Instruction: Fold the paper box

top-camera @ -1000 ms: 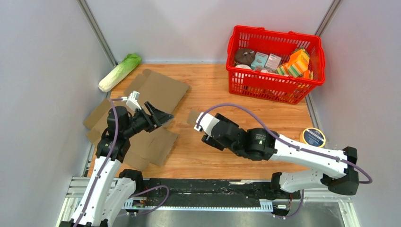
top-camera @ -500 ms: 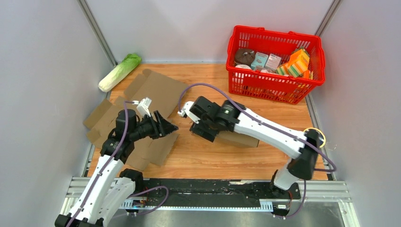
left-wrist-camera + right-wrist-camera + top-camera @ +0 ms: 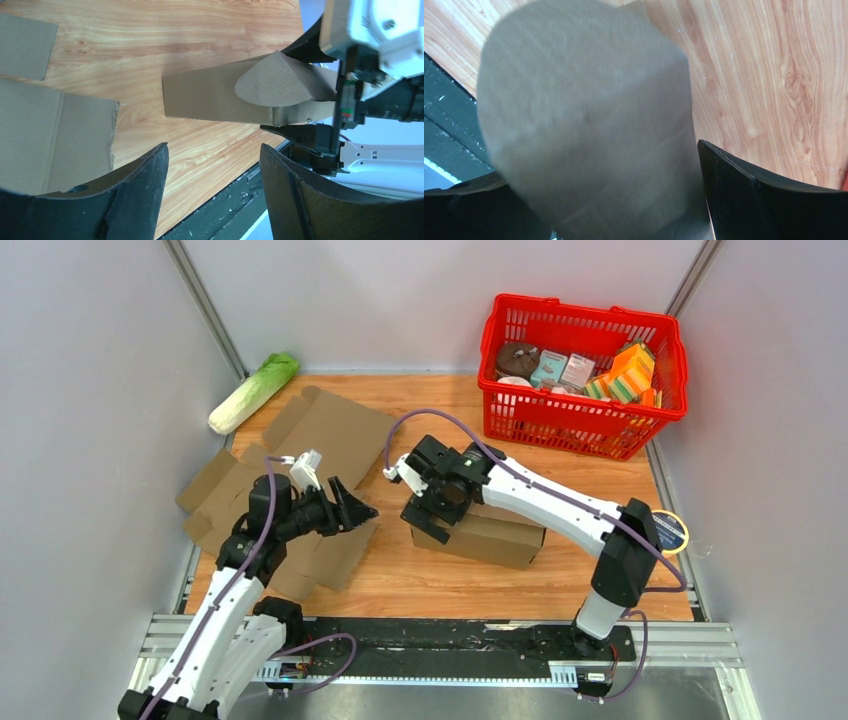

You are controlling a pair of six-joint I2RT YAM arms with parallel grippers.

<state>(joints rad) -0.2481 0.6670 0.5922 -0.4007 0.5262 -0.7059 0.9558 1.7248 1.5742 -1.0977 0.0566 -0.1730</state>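
The paper box (image 3: pixel 490 537) is a brown cardboard sleeve lying on the wooden table, long side left to right. My right gripper (image 3: pixel 428 515) straddles its left end, with one finger on each side. In the right wrist view the box's rounded end flap (image 3: pixel 589 115) fills the space between the jaws of the right gripper (image 3: pixel 594 165). My left gripper (image 3: pixel 357 510) is open and empty, a short way left of the box and pointing at it. The left wrist view shows the box (image 3: pixel 210 97) and its flap (image 3: pixel 280 80) beyond the open left gripper (image 3: pixel 212 147).
Flat cardboard sheets (image 3: pixel 335 430) lie at the left, under and behind the left arm, and show in the left wrist view (image 3: pixel 55 135). A red basket (image 3: pixel 560 425) of groceries stands at the back right. A cabbage (image 3: pixel 252 392) lies at the back left. A tape roll (image 3: pixel 668 530) lies at the right edge.
The right arm has lowered its gripper and opened it fully. The box, partly hidden under the arm before, now shows more fully on the table. The left gripper has shifted slightly right.
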